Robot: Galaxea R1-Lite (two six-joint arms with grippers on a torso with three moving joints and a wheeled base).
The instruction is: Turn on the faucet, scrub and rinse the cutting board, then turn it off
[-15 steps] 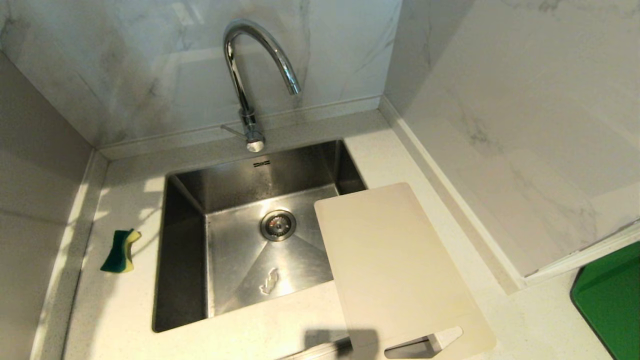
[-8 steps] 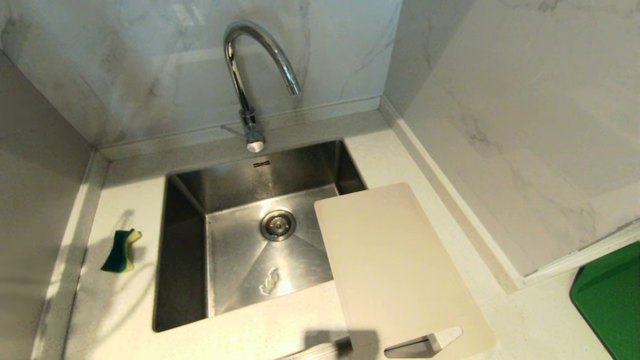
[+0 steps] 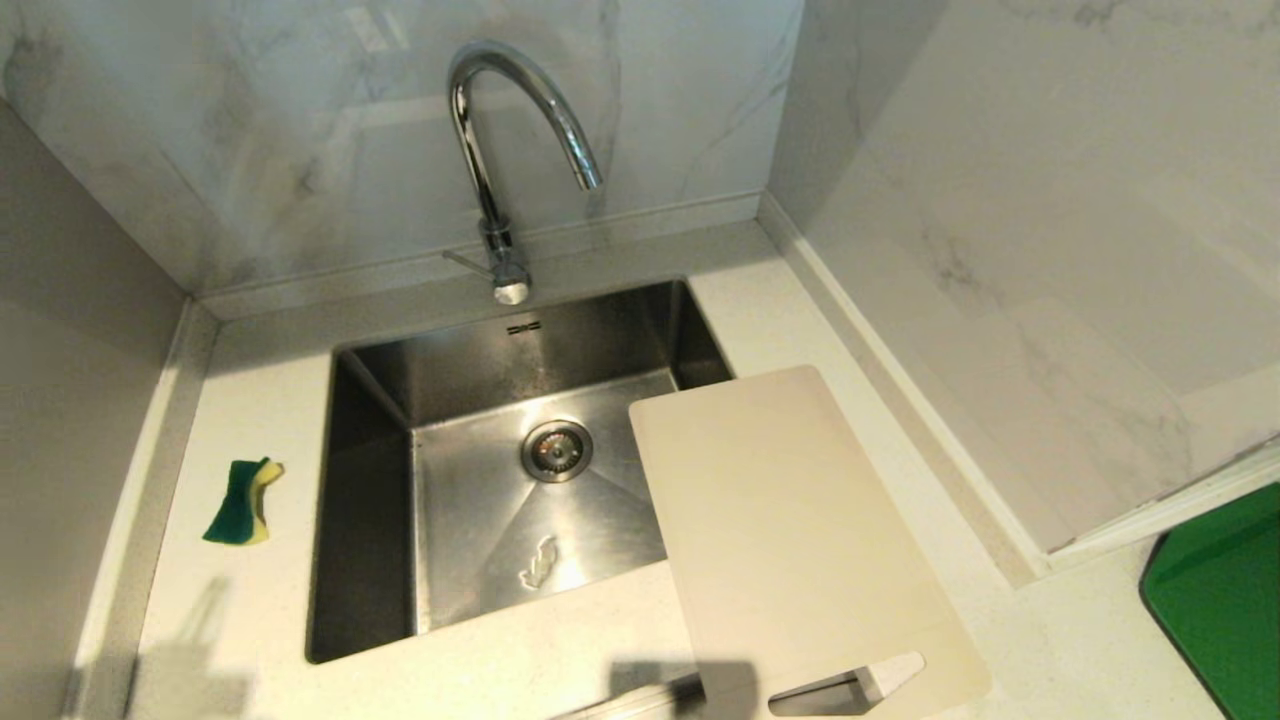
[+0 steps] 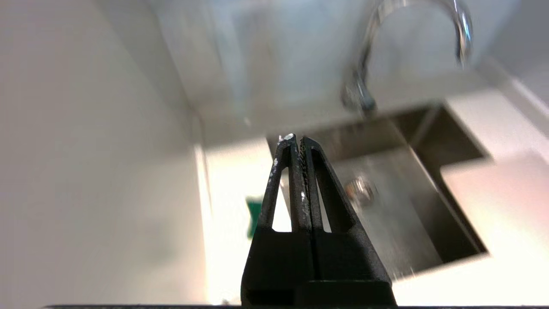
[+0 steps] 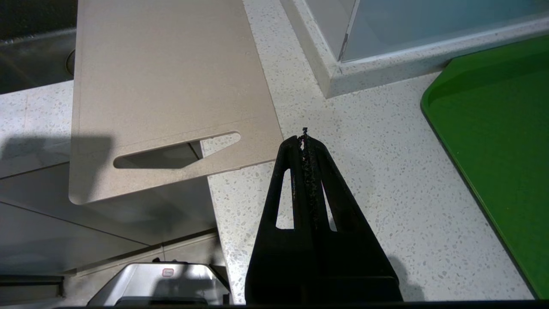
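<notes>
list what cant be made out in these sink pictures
- Faucet lever: head view, too small to tell its setting; left wrist view, blurred.
- Sponge: left wrist view, mostly hidden behind the shut left gripper.
- Cutting board: head view, near end cut off by the frame edge.
- Green board: cut off by the edge in both views.

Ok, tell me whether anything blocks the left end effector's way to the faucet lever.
Nothing visible does. The left end effector, shut and empty, hangs in the air facing the faucet, with only bare counter and the open sink between them. The sponge lies off to the side on the counter.
</notes>
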